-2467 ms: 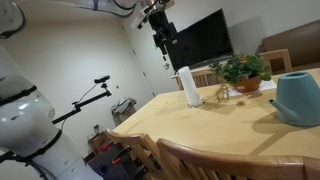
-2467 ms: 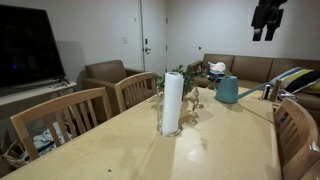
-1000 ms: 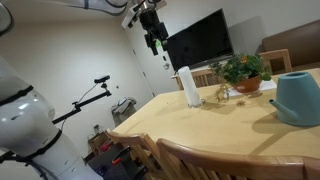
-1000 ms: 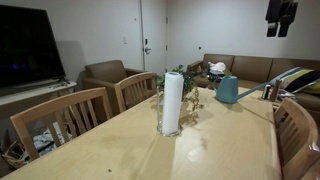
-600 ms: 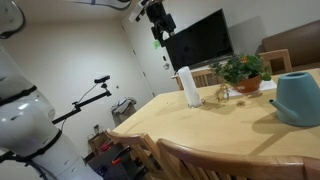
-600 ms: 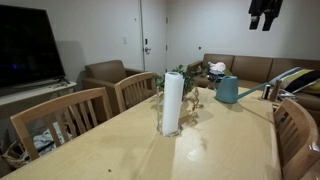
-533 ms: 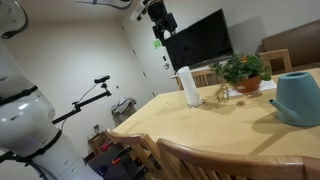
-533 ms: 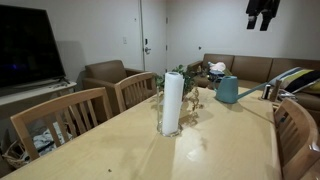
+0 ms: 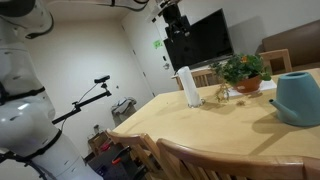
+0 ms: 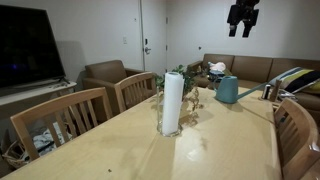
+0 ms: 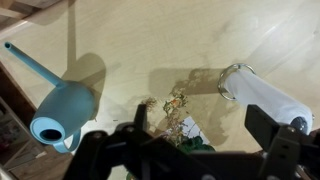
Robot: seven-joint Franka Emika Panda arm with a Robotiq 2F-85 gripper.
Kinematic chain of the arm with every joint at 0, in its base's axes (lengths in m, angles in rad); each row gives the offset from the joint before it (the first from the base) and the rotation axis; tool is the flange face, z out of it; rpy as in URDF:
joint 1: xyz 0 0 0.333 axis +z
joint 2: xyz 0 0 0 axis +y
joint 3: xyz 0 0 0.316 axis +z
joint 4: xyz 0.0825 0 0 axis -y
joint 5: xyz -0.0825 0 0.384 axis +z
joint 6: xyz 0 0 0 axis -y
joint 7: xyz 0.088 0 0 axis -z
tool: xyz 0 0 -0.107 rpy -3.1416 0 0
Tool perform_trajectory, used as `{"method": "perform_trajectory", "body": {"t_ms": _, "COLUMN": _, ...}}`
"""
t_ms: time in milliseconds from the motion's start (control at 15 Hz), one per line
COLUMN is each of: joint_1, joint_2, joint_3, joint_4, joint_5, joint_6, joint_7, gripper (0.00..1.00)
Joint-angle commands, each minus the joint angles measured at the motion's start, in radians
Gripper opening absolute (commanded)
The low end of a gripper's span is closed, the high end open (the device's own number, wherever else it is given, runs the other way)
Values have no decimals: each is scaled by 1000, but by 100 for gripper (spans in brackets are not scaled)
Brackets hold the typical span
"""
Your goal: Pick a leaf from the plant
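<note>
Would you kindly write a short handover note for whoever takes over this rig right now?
Gripper: open and empty, high above the table; the wrist view looks down from there.
Plant: upright in its pot on the table, between the white cylinder and the watering can.
Done: no leaf picked yet; the plant is untouched.
Left: come down over the plant, close on one leaf, pull it free.

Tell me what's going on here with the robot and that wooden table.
A robot arm's black gripper hangs high above the light wooden table, jaws apart, holding nothing. Below it stand a small bushy green plant in an orange-brown pot, a teal-blue watering can and a tall white cylinder. No leaf is picked yet.
</note>
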Motion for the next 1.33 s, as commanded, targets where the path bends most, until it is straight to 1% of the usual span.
{"method": "perform_trajectory", "body": {"t_ms": 0, "joint_1": -11, "joint_2": 95, "joint_3": 13, "joint_4": 120, "joint_5": 7, "joint_6": -61, "joint_7": 37, "gripper": 100}}
{"method": "perform_trajectory", "body": {"t_ms": 600, "joint_1": -18, "joint_2": 244, "joint_3": 20, "joint_4": 285, "joint_5": 5, "joint_6": -170, "joint_7": 67, "gripper": 100}}
{"method": "perform_trajectory", "body": {"t_ms": 867, "joint_1": -20, "joint_2": 276, "joint_3": 21, "joint_4": 331, "joint_5": 4, "joint_6": -201, "joint_7": 71, "gripper": 100}}
{"method": "perform_trajectory", "body": {"t_ms": 1267, "joint_1": -21, "joint_2": 299, "joint_3": 20, "joint_4": 368, "joint_5": 3, "joint_6": -224, "joint_7": 79, "gripper": 100}}
